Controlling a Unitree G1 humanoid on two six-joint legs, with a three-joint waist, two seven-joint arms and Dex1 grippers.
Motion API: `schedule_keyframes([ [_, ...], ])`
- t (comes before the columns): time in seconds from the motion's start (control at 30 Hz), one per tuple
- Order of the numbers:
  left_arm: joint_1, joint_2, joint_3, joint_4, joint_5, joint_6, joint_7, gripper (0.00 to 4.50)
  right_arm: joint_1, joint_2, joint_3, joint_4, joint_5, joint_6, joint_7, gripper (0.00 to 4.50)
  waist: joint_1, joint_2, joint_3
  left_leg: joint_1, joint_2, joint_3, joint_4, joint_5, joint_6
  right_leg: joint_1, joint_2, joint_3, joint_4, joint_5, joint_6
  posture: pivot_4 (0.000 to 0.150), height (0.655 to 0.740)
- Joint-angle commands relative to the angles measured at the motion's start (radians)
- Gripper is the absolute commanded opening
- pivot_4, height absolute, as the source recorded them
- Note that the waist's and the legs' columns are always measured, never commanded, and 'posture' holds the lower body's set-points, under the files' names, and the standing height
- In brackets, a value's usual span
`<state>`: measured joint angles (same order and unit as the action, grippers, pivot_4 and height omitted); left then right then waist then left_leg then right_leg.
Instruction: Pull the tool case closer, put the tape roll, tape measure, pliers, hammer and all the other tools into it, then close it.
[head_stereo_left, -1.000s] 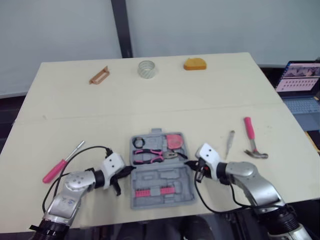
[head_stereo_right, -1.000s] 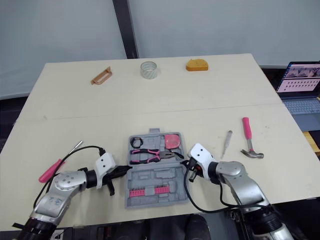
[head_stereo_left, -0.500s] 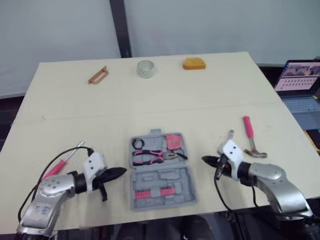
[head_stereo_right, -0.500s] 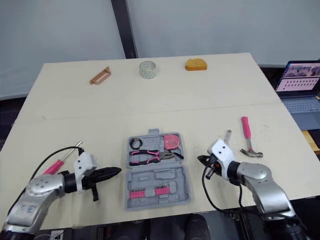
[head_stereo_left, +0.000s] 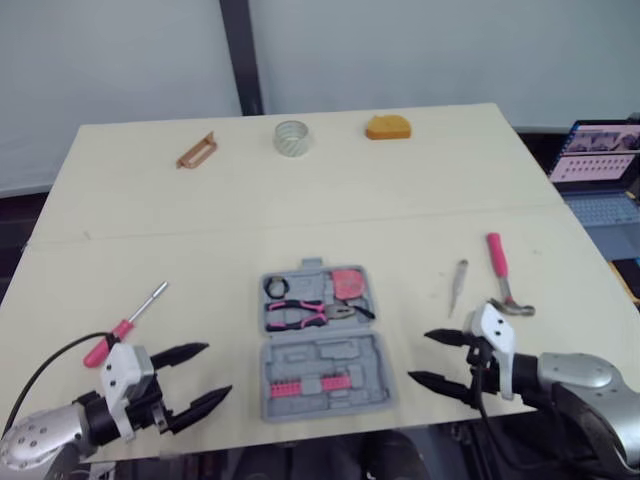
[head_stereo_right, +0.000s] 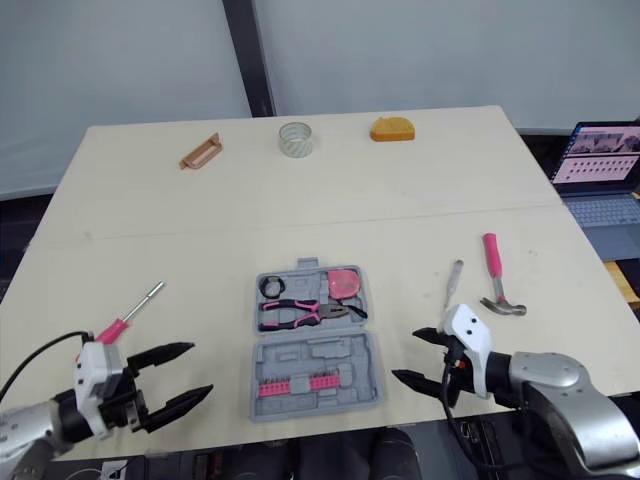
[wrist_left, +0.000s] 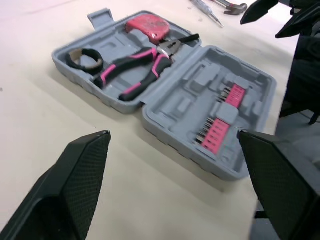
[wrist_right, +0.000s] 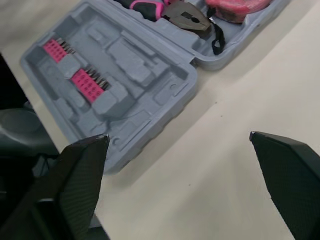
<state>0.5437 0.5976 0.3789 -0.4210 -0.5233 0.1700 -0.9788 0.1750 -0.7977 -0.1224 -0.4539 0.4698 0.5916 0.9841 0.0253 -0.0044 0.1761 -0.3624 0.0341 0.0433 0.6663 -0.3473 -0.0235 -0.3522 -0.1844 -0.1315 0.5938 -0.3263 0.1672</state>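
Observation:
The grey tool case lies open near the table's front edge. It holds pink-handled pliers, a pink tape measure, a small black roll and pink bits. My left gripper is open to the left of the case and clear of it, holding nothing. On the case's right my right gripper is open too, with nothing between its fingers. A pink-handled hammer and a thin metal driver lie to the right. Left of the case lies a pink screwdriver.
At the table's far edge sit a clear tape roll, an orange-yellow bread-slice-shaped thing and an orange-brown handle-shaped tool. A laptop stands off the table to the right.
Both grippers have drawn back from the case's sides toward the front edge and gone from shut to open. The case has stayed put.

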Motion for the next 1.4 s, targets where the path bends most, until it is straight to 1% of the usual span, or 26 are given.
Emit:
schedule_keyframes([
  [0.03,0.032,-0.041,0.033,-0.035,0.012,-0.079,0.024,4.50,0.027,-0.006,-0.025,-0.008,0.013,-0.073,0.042,4.47,0.002,0.000,0.000,0.000,0.000,0.000,0.000,0.000,0.000,0.000,0.000,0.000,0.000,0.000,0.000,0.150,0.7400],
  [0.23,0.113,-0.089,0.065,-0.016,0.010,-0.161,0.010,4.50,0.083,0.012,-0.036,0.037,-0.020,-0.218,0.059,4.47,-0.001,-0.001,-0.001,0.000,0.000,0.000,0.000,0.000,0.000,0.000,0.000,0.000,-0.001,0.000,0.000,0.150,0.7400],
  [0.4,0.158,-0.099,0.079,0.004,0.011,-0.214,-0.005,4.50,0.098,0.035,-0.037,0.081,-0.008,-0.318,0.103,4.47,-0.001,-0.001,-0.001,0.000,0.000,0.000,0.000,0.000,0.000,0.000,0.000,0.000,-0.001,0.000,0.000,0.150,0.7400],
  [0.53,0.167,-0.101,0.080,0.014,0.015,-0.245,-0.007,4.50,0.107,0.040,-0.034,0.099,-0.008,-0.356,0.107,4.47,0.001,-0.002,-0.001,0.000,0.000,0.000,0.001,0.000,0.000,0.000,0.000,0.000,-0.001,0.000,0.000,0.150,0.7400],
  [0.97,0.145,-0.107,0.016,-0.009,0.027,-0.253,0.031,4.50,0.132,0.048,-0.027,0.114,-0.015,-0.413,0.102,4.47,0.000,-0.002,-0.001,0.000,0.000,0.000,0.001,0.000,0.000,0.000,0.000,0.000,-0.001,0.000,0.000,0.150,0.7400],
  [1.2,0.081,-0.067,0.025,-0.027,0.014,-0.207,0.055,4.50,0.119,0.060,-0.020,0.130,-0.029,-0.443,0.089,4.47,0.001,-0.002,-0.001,0.000,0.000,0.000,0.001,0.000,0.000,0.001,0.000,0.000,0.000,0.000,0.000,0.150,0.7400],
  [1.4,0.113,-0.078,0.031,0.006,0.014,-0.257,0.017,4.50,0.131,0.079,-0.001,0.111,-0.041,-0.442,0.069,4.47,-0.002,-0.002,-0.001,0.000,0.000,0.000,0.000,0.000,0.000,0.001,0.000,0.000,-0.001,0.000,0.000,0.150,0.7400],
])
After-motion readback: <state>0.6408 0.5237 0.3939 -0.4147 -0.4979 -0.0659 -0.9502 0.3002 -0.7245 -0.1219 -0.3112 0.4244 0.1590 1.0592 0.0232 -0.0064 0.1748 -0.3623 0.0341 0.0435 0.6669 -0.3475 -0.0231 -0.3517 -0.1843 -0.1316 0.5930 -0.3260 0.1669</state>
